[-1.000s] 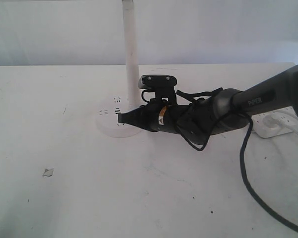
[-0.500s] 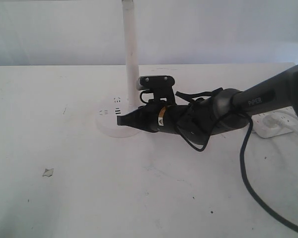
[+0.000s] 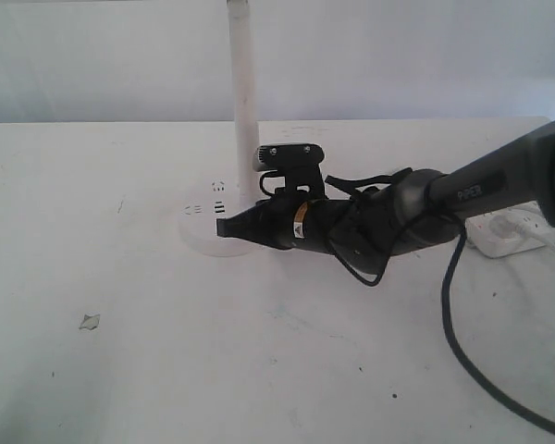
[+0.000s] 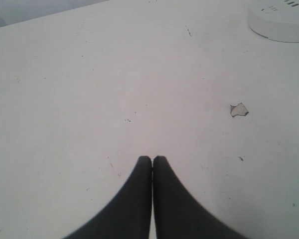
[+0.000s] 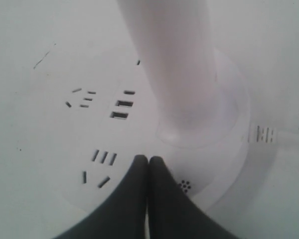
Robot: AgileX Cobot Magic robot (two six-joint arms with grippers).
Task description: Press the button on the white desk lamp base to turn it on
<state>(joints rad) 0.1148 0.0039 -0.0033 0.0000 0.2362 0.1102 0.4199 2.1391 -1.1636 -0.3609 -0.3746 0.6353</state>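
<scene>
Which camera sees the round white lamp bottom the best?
The right wrist view: the white desk lamp base fills it, with socket holes and slots clear. The exterior view shows it small, partly behind the right gripper. The left wrist view catches only its edge.

Exterior view looks slightly down across table [image 3: 166, 370] at white desk lamp base [image 3: 202, 237]; right wrist close above it, left wrist farther, catching its edge.

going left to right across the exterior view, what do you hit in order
torn scrap → white desk lamp base → wrist camera → power strip
</scene>
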